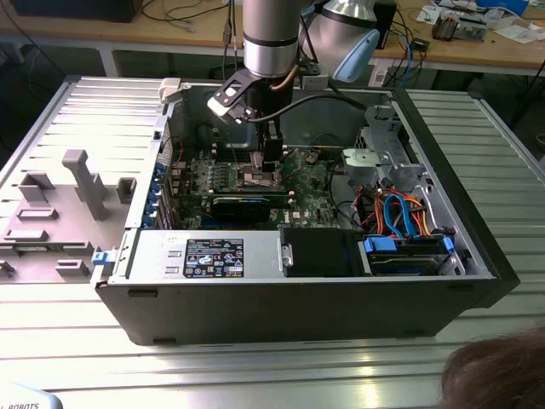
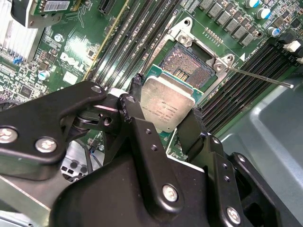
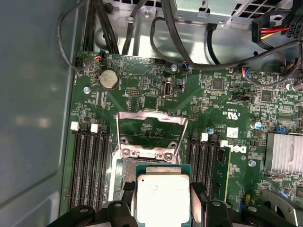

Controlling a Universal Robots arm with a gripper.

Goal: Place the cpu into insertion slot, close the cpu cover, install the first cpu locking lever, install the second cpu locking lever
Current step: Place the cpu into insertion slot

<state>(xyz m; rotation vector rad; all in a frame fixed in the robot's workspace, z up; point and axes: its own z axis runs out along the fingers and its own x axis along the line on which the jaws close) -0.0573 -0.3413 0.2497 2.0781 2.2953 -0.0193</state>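
My gripper [image 2: 163, 104] is shut on the cpu [image 2: 169, 105], a flat square chip with a dull silver top on a green edge, held by two opposite sides between black fingers [image 3: 127, 196]. In the first wrist view the cpu [image 3: 163, 196] hangs over the near part of the insertion slot [image 3: 124, 171]. The slot's dark pin field [image 2: 185, 62] lies bare beyond the chip. The cpu cover [image 3: 150, 124], a silvery frame, stands flipped open behind the slot. A thin locking lever [image 2: 258, 75] juts out from the slot's corner. In the exterior view the gripper [image 1: 271, 164] reaches down onto the green motherboard [image 1: 311, 183].
Long black memory slots [image 3: 87, 165] flank the socket on both sides. A finned heat sink [image 3: 284, 151] sits further along the board. Cables [image 1: 400, 213], the drive bay and the power supply [image 1: 209, 256] fill the case. A person's hair [image 1: 494, 375] shows near the case.
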